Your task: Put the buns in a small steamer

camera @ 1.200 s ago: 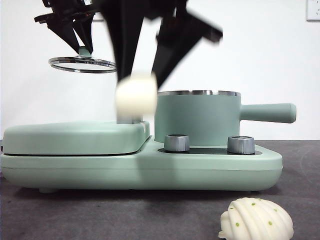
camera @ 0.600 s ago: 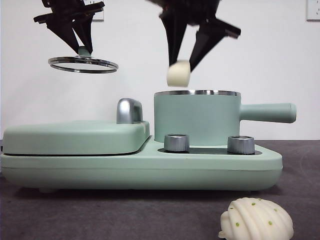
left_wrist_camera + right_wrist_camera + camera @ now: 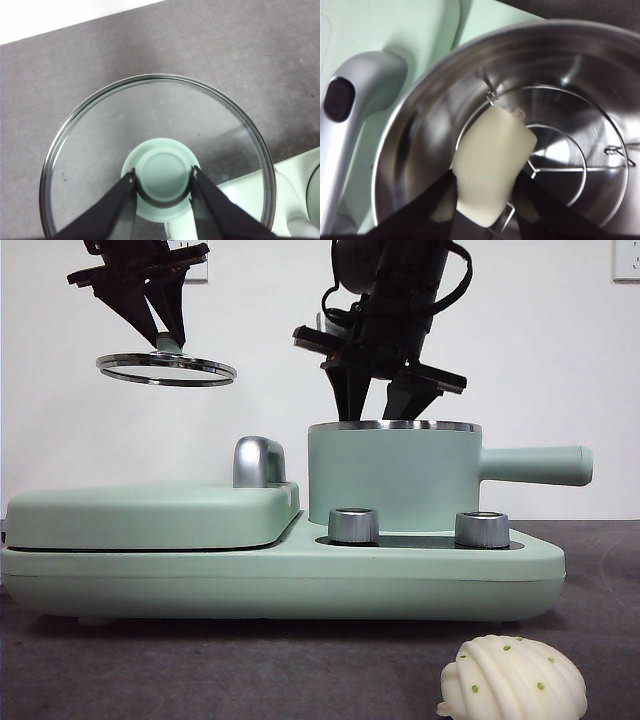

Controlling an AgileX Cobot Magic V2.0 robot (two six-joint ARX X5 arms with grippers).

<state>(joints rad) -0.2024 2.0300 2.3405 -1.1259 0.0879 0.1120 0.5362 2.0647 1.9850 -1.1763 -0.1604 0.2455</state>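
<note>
my right claw (image 3: 380, 412) is lowered into the mouth of the mint green cylindrical steamer pot (image 3: 392, 478) with the steel rim and long straight side handle, its tips dipped just below the rim in the front view. from the right wrist camera i see its two black jaws clamped on the smooth cream oblong bun (image 3: 491, 165), which hangs inside the shiny steel bowl just above the round wire rack (image 3: 570, 150) at the bottom; i cannot tell whether the bun touches the rack.

my left claw (image 3: 168, 332) is up high on the other side, jaws pinched narrow around the pale green knob (image 3: 161, 179) of the round glass lid (image 3: 160, 140) with its steel edge. the lid hangs level in the air above the flat wide mint green grill cover (image 3: 150, 515), well apart from the pot.

the white ridged shell-shaped bun with tiny green specks (image 3: 512, 678) lies on the dark grey bench (image 3: 250, 670) in front of the mint green appliance base (image 3: 280, 575), below the pot's handle side. two steel dials (image 3: 353, 525) sit on the base in front of the pot, and a chrome handle (image 3: 258, 461) stands beside it on the grill cover. i can read no brand, label or writing on anything in view.
</note>
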